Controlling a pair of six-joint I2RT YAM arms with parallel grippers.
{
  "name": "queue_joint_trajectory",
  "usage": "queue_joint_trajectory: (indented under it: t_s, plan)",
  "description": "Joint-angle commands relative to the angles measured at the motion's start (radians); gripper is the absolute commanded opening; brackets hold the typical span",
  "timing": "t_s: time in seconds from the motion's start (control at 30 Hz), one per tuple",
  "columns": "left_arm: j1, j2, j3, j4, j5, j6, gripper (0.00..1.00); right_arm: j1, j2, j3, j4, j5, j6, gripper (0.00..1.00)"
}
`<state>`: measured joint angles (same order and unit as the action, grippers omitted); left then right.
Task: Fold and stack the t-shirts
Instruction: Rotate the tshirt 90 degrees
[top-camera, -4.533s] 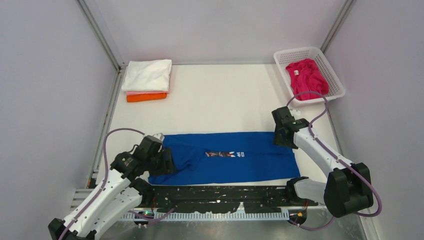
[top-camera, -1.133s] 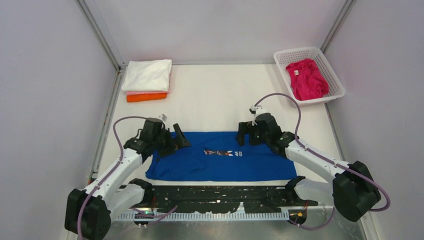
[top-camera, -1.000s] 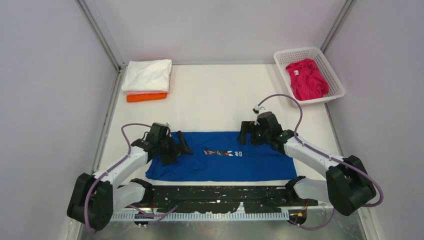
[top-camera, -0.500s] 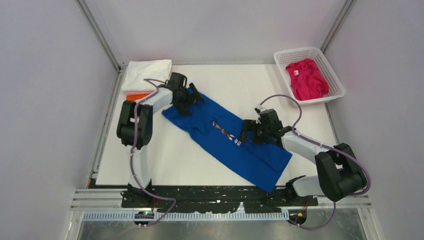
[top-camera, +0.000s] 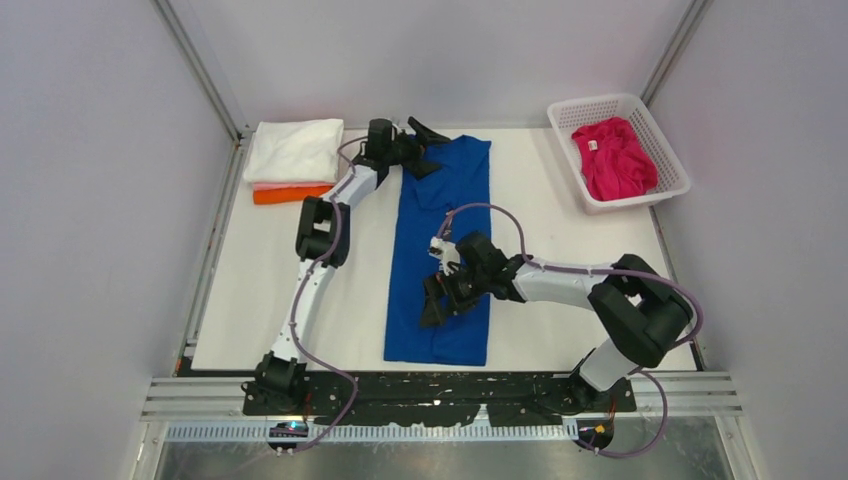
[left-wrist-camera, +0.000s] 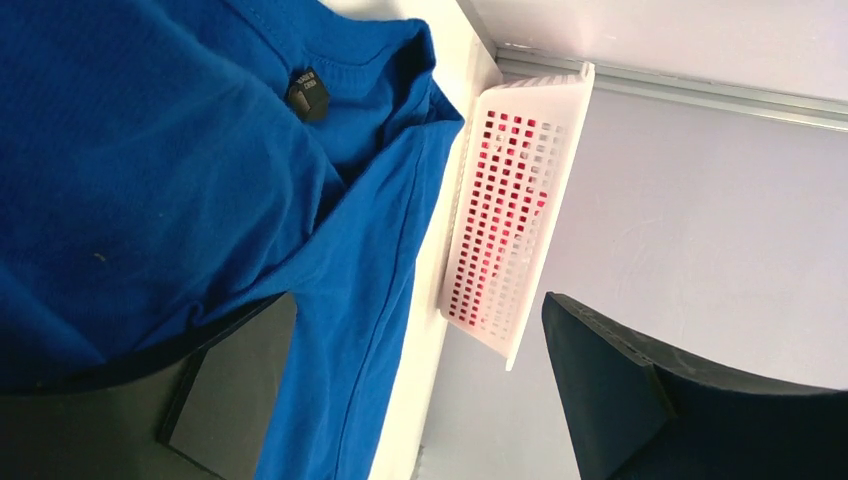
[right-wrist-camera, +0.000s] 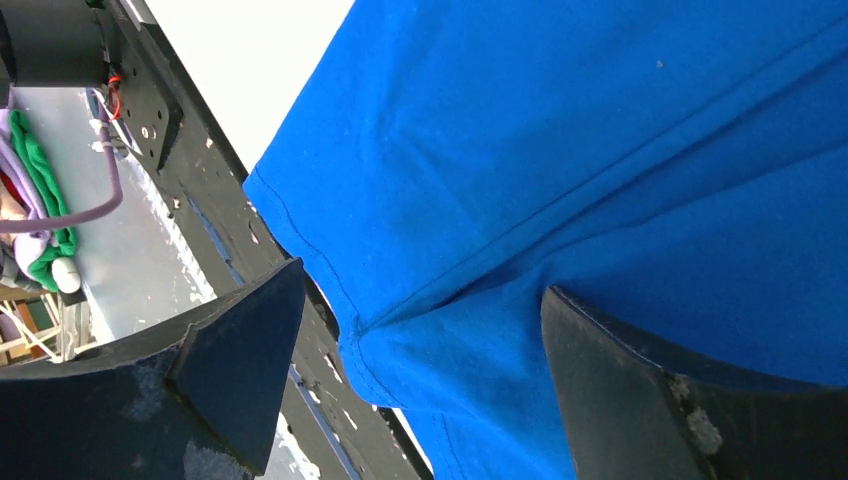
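Observation:
The royal blue t-shirt (top-camera: 440, 240) lies folded into a long strip running from the back of the table to the front edge. Its collar end is at the back. My left gripper (top-camera: 424, 133) is open at that collar end, and the left wrist view (left-wrist-camera: 420, 400) shows blue cloth (left-wrist-camera: 150, 150) beside one finger (left-wrist-camera: 232, 385). My right gripper (top-camera: 438, 300) is open just above the strip's near part, with the hem (right-wrist-camera: 500, 200) between its jaws (right-wrist-camera: 420, 390). White (top-camera: 295, 148), pale pink (top-camera: 290, 185) and orange (top-camera: 292, 194) tees lie stacked at back left.
A white lattice basket (top-camera: 662, 190) at the back right holds a crumpled magenta tee (top-camera: 612, 155); it also shows in the left wrist view (left-wrist-camera: 510, 200). Grey walls close in the back and sides. A black rail (top-camera: 440, 395) runs along the front edge.
The blue shirt swung from lying left-right along the front edge to lying front-back. My left arm carried its collar end to the back; my right gripper moved to the near part.

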<state>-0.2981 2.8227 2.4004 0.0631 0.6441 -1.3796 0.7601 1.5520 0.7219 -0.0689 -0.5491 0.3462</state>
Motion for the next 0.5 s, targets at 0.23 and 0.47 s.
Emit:
queue_joint_trajectory:
  t_s: [0.23,0.47]
  plan:
    - [0.008,-0.203,-0.025,-0.244,-0.258,0.222,0.99,0.028,-0.137,0.15,-0.223,0.19,-0.062,0.95]
    - [0.01,-0.441,-0.029,-0.37,-0.286,0.397,0.99,0.031,-0.395,0.13,-0.333,0.38,-0.008,0.95]
